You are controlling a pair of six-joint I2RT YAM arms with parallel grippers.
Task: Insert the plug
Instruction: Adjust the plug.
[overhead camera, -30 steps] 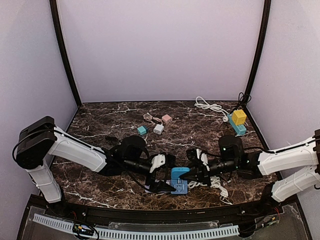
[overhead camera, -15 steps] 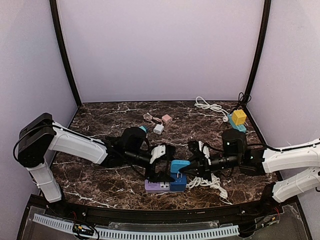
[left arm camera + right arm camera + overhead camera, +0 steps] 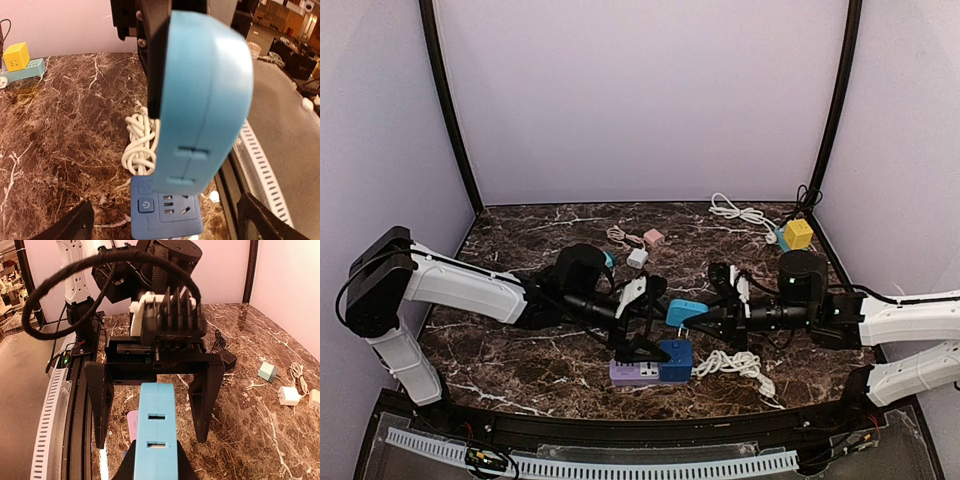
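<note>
In the top view my right gripper is shut on a light blue plug, which hangs in the air above the power strip, a purple and dark blue block on the marble table. My left gripper stands open just left of the plug, its fingers pointing nearly level to the right. The left wrist view shows the plug close up over the strip's blue socket face, apart from it. Seen from the right wrist, the plug sits between my right gripper's fingers, with the left gripper's open fingers beyond.
A coiled white cable lies right of the strip. Small teal, white and pink adapters sit mid-table. A yellow cube on a teal strip and another white cable lie at the back right. Enclosure walls surround the table.
My right gripper has lifted the light blue plug up and away from the strip. My left gripper has risen too and stayed open.
</note>
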